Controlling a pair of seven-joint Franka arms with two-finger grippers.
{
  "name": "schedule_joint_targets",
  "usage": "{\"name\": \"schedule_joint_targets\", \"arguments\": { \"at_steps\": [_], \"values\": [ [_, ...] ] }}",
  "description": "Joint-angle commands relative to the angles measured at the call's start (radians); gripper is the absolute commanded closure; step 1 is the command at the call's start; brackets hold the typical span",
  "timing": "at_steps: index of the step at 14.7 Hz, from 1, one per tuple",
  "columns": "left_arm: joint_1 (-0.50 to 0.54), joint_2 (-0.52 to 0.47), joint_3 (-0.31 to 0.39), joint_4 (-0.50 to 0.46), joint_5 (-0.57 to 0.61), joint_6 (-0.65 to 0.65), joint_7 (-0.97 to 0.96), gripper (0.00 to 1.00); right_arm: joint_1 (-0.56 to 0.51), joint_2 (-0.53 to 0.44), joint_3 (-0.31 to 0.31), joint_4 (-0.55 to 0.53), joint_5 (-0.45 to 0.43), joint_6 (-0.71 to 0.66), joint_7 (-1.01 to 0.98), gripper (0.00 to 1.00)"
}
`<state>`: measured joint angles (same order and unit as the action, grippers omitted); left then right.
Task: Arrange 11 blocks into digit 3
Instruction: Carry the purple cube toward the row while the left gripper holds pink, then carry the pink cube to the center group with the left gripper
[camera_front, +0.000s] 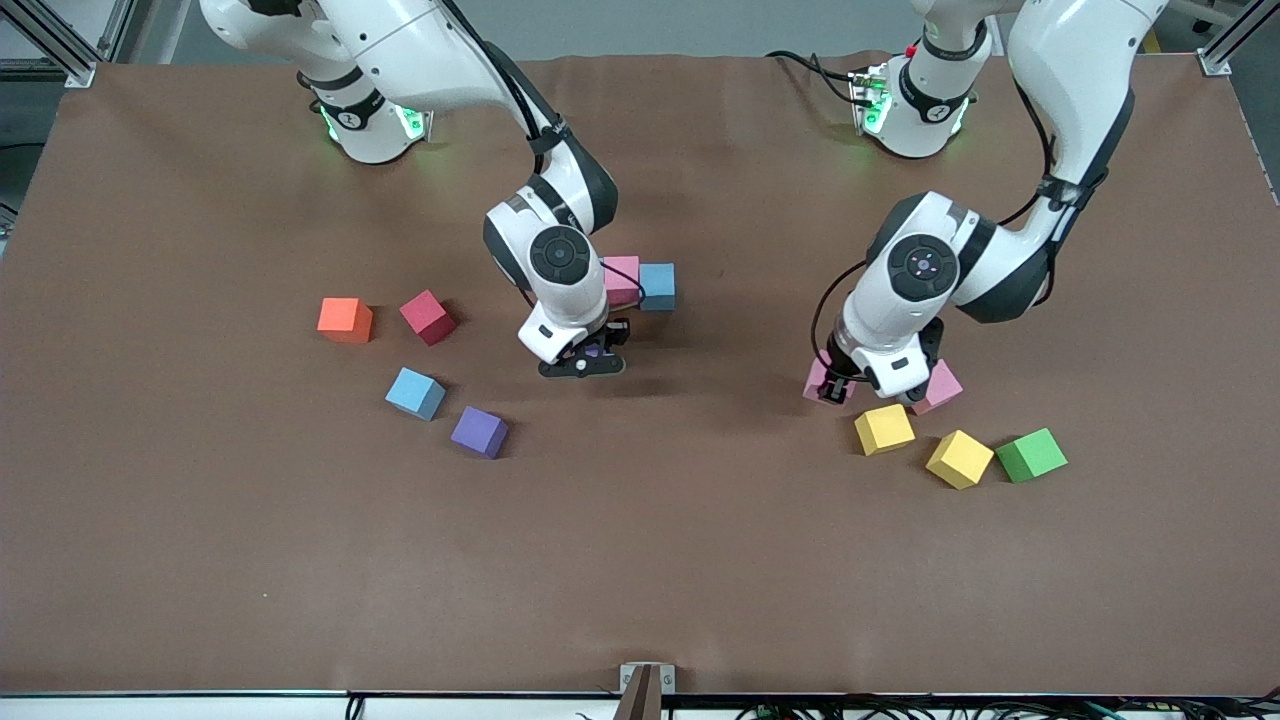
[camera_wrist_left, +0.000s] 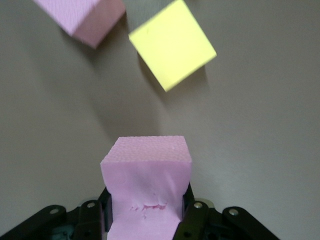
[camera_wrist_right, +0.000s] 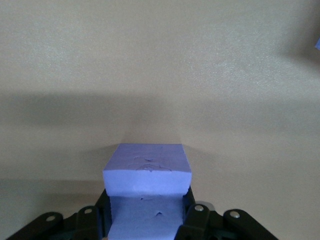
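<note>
My right gripper (camera_front: 585, 362) is shut on a purple block (camera_front: 598, 351), low over the table beside a pink block (camera_front: 621, 279) and a light blue block (camera_front: 657, 286) that touch. The purple block fills the right wrist view (camera_wrist_right: 147, 172) between the fingers (camera_wrist_right: 192, 217). My left gripper (camera_front: 836, 388) is shut on a pink block (camera_front: 818, 383), also seen in the left wrist view (camera_wrist_left: 146, 172). Beside it lie another pink block (camera_front: 940, 387) (camera_wrist_left: 82, 17) and two yellow blocks (camera_front: 884, 428) (camera_wrist_left: 172, 44) (camera_front: 959, 458). A red block (camera_front: 428, 317), a light blue block (camera_front: 415, 393) and a purple block (camera_front: 479, 432) lie toward the right arm's end.
An orange cube (camera_front: 345, 320) lies beside the red block. A green cube (camera_front: 1031, 455) lies beside the yellow blocks. The brown table cover (camera_front: 640, 560) is bare nearer the front camera.
</note>
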<state>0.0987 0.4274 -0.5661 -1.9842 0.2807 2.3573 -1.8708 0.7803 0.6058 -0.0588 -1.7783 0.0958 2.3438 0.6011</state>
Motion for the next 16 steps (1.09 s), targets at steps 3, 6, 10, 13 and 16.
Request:
{"name": "schedule_joint_targets", "arguments": {
  "at_steps": [3, 6, 10, 13, 16],
  "values": [
    [-0.08, 0.122, 0.006, 0.129, 0.017, -0.018, -0.221, 0.66, -0.013, -0.014, -0.001, -0.03, -0.008, -0.003, 0.005, 0.99],
    [-0.119, 0.151, 0.008, 0.166, 0.038, -0.018, -0.33, 0.66, -0.015, -0.014, -0.001, -0.03, -0.008, -0.009, 0.006, 0.99],
    [-0.159, 0.2, 0.008, 0.198, 0.196, -0.016, -0.522, 0.65, -0.015, -0.018, -0.003, -0.03, -0.007, -0.023, 0.006, 0.99],
    [-0.183, 0.22, 0.006, 0.208, 0.225, -0.015, -0.541, 0.61, -0.015, -0.023, -0.003, -0.03, -0.007, -0.04, 0.008, 0.99],
    [-0.215, 0.226, 0.006, 0.203, 0.222, -0.015, -0.56, 0.61, -0.013, -0.021, -0.003, -0.03, -0.007, -0.04, 0.017, 0.99]
  ]
}}
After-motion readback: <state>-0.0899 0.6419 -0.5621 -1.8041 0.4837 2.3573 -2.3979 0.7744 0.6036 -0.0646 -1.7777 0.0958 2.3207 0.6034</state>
